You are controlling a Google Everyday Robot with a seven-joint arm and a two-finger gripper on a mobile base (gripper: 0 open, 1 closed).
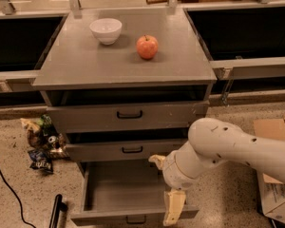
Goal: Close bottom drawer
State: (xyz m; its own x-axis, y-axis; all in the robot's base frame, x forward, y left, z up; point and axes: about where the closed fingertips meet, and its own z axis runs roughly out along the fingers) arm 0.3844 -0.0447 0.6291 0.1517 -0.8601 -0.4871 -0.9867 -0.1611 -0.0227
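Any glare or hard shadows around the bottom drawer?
Camera view: no glare on the bottom drawer, only shade at its back under the middle drawer; soft sheen on the cabinet top near the bowl; end effector over the drawer's front right corner, well lit.

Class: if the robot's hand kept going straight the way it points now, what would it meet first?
The hand points down over the open, shallow grey bottom drawer, near its front edge. It would probably meet that drawer's narrow front panel first; depth is unclear.

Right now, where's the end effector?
Bottom centre of the camera view: the end effector hangs over the right side of the open bottom drawer, below the middle drawer.
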